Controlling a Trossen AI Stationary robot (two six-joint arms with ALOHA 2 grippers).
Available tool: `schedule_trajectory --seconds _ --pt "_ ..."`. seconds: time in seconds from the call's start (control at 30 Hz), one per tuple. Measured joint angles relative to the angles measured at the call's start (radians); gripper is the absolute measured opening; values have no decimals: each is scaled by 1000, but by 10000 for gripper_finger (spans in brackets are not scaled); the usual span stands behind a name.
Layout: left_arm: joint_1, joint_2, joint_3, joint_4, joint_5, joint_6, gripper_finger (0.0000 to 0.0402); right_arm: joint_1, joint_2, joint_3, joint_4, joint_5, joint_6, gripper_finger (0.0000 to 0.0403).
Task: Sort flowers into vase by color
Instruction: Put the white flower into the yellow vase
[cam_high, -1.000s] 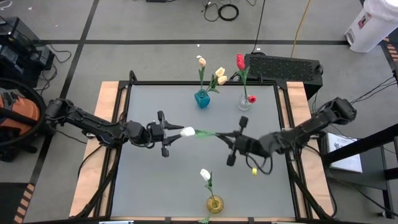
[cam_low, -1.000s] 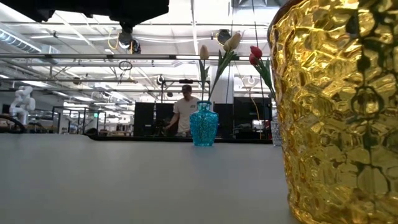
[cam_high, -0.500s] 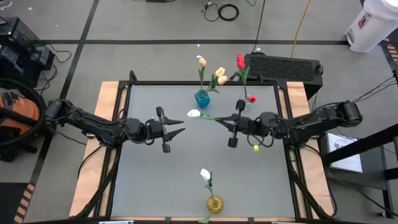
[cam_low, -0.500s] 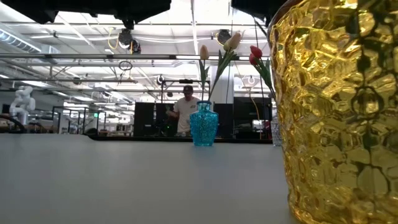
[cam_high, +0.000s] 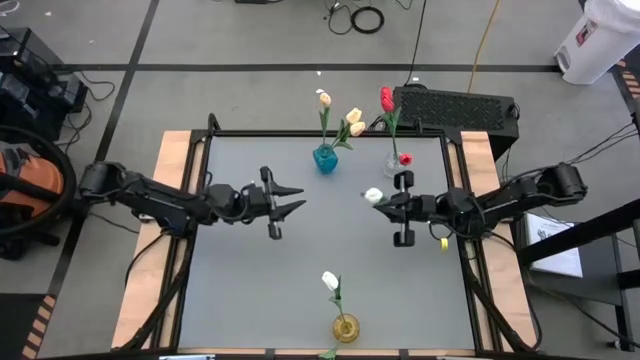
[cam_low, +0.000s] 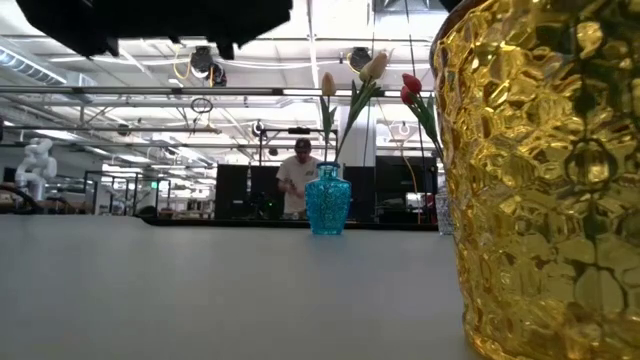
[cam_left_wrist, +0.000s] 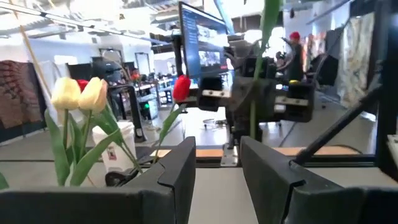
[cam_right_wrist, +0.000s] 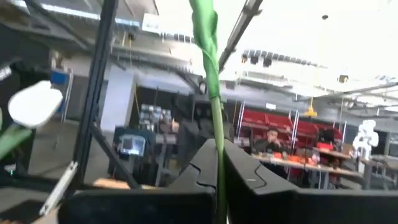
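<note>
Flower (cam_high: 373, 195) with a white bud hangs over the table's right side, its green stem (cam_right_wrist: 214, 124) pinched tight in our right gripper (cam_high: 384, 203), ready to go to a vase. Our left gripper (cam_high: 296, 199) waits mid-table, open and empty.

Bright overhead light, blurred wrist views

A black box (cam_high: 455, 106) lies on the floor just beyond the table's (cam_high: 300, 280) far edge, near its right corner; a coiled cable (cam_high: 367, 18) lies farther off; a white container (cam_high: 598, 38) stands at the right; a person (cam_low: 296, 180) stands in the room behind.
</note>
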Motion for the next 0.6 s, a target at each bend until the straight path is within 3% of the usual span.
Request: schedule_trajectory --seconds 0.13,0.27,0.43,0.6 --pt "14 89 8 116 3 -1 135 0 4 11 0 -20 -8 0" --pt "32 162 38 201 79 -26 135 0 31 33 4 -58 -16 0" --pt "44 206 91 212 170 -53 135 0 85 37 6 -51 -9 0" --pt "44 216 132 203 232 -53 135 0 162 37 129 -51 34 0"
